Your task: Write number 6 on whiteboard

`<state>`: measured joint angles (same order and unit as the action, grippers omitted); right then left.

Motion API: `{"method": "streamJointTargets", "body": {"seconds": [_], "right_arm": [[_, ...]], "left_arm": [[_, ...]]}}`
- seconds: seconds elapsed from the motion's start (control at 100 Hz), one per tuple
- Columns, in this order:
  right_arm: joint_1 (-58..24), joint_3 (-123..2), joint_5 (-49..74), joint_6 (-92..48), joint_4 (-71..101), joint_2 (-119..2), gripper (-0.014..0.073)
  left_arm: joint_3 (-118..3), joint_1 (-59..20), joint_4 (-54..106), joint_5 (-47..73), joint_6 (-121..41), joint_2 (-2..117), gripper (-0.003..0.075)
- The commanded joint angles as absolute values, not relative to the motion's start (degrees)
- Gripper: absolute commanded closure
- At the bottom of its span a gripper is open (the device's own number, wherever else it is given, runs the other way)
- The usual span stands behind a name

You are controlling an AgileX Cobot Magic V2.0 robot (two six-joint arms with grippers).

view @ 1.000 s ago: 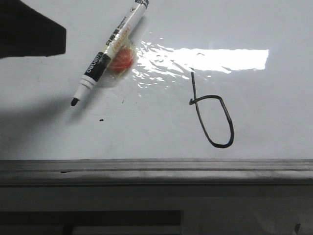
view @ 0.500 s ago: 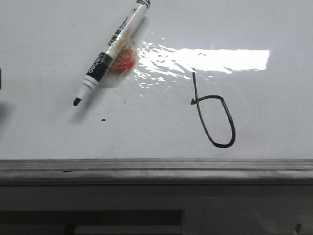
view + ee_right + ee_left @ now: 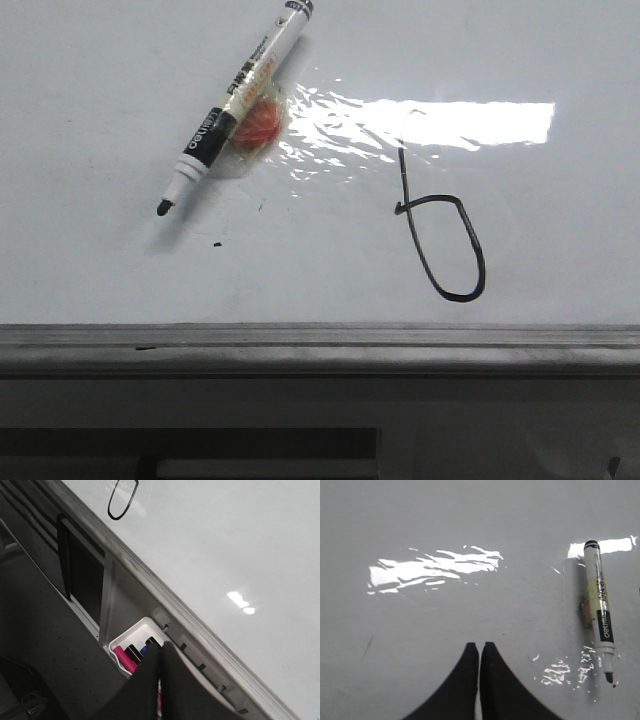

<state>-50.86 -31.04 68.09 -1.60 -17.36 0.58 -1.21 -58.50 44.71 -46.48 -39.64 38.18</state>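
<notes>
The thin black marker-drawn number 6 [image 3: 440, 245] stands lower right on the glossy whiteboard [image 3: 90, 110]; the left gripper [image 3: 479, 647] and right gripper [image 3: 161, 647] both pinched together, empty, far off.

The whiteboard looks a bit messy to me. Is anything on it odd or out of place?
Yes. The uncapped marker lies loose on the whiteboard, with a reddish lump taped to its barrel. A small stray black dot sits near its tip. The number 6 itself looks more like a "b".
</notes>
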Motion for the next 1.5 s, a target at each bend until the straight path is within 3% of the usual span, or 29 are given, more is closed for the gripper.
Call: {"method": "streamJointTargets", "body": {"seconds": [0.0,0.25,0.4,0.58,0.76,0.88,0.98,1.49], "right_arm": [[-50.8,-32.2,64.5,-1.4,-18.5,-0.9,0.0657],[-50.8,-32.2,64.5,-1.4,-18.5,-0.9,0.0657],[-50.8,-32.2,64.5,-1.4,-18.5,-0.9,0.0657],[-50.8,-32.2,64.5,-1.4,-18.5,-0.9,0.0657],[-50.8,-32.2,64.5,-1.4,-18.5,-0.9,0.0657],[-50.8,-32.2,64.5,-1.4,-18.5,-0.9,0.0658],[-50.8,-32.2,64.5,-1.4,-18.5,-0.9,0.0658],[-50.8,-32.2,64.5,-1.4,-18.5,-0.9,0.0657]], "left_arm": [[-2.0,-56.3,38.2,-51.1,-37.3,38.0,0.0739],[2.9,-50.3,33.6,-51.6,-30.1,30.1,0.0739],[2.8,-44.2,34.6,-39.5,-34.5,20.9,0.0739],[2.8,-29.8,31.8,-20.5,-33.3,11.6,0.0739],[2.8,-14.1,11.6,-0.4,-6.3,4.8,0.0739],[2.8,-8.4,1.9,11.6,9.6,1.7,0.0739],[2.8,-7.1,-0.6,17.6,12.4,0.6,0.0739],[2.8,-7.1,-1.7,17.6,12.4,-2.1,0.0739]]}}
